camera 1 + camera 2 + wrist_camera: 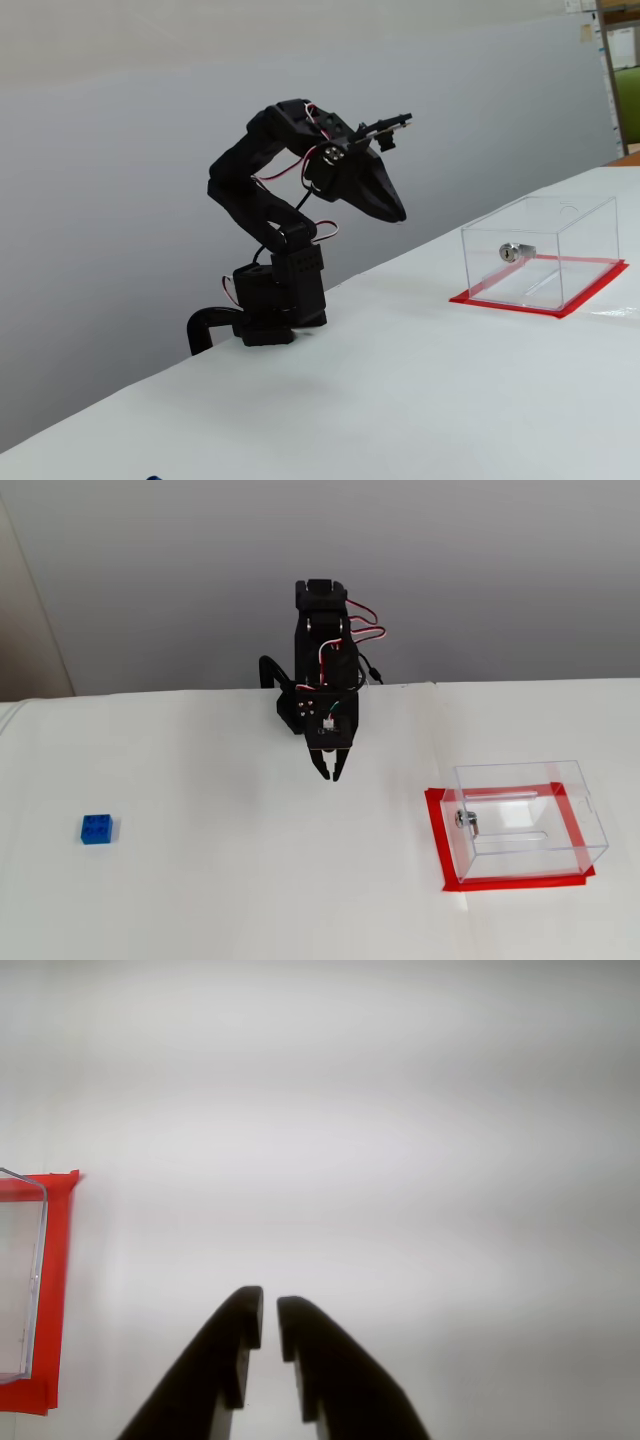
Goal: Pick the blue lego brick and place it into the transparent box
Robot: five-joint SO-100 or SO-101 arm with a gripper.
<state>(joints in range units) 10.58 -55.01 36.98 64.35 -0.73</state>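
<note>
My claw [329, 775] hangs in the air above the white table [230, 880], carrying nothing; in the wrist view its two dark fingers [240, 1335] stand almost together with only a narrow slit of table showing between the tips, so I rate it as closed and empty. The arm is folded back over its base [268, 318] at the far edge of the table, which keeps the claw raised clear of the surface and of both task items. The blue lego brick [97, 828] lies flat on the table, studs up, well to the left of my claw in the fixed view that faces the arm, and well apart from it; the wrist view does not show it at all. The transparent box [525, 820] stands on the opposite side, to the right in that view, inside a red taped outline [500, 882] that appears to fix its position; a small silver lock [466, 820] sits on the wall nearest me. Only a corner of the box and its red edging enters the wrist view at the left. I cannot tell from these views whether the top of the box is open. In my judgement the task has not begun: the claw must first turn toward the brick, spread its fingers and descend over it.
</note>
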